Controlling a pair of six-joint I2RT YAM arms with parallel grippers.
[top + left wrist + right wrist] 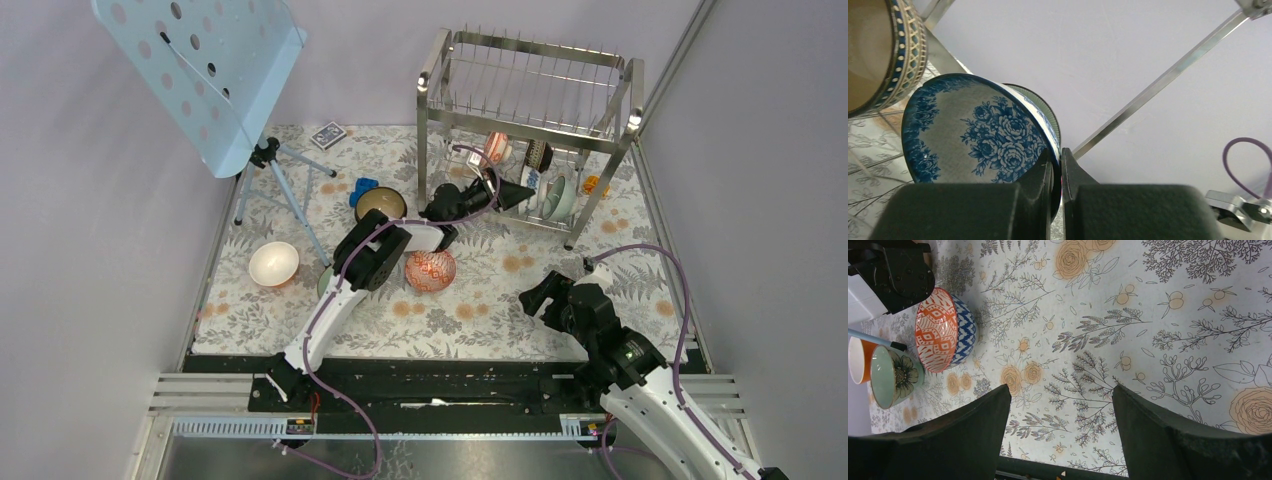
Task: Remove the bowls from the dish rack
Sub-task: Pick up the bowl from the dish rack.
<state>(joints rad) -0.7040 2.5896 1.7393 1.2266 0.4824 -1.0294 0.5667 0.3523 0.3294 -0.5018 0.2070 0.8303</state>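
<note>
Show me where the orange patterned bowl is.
Top view: the orange patterned bowl sits on the mat, beside the left arm, before the dish rack.

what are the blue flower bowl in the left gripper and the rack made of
Blue-and-white bowl: probably glazed ceramic, judging by its smooth, slightly glossy surface, painted floral pattern and thin hard rim. Dish rack: probably polished steel tube and wire, judging by the bright silvery glints along its posts. Both are judged by look only.

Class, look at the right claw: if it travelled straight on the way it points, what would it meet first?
Probably the bare floral cloth; the open right claw points down at it, with nothing in between. The orange bowl lies off to one side.
</note>
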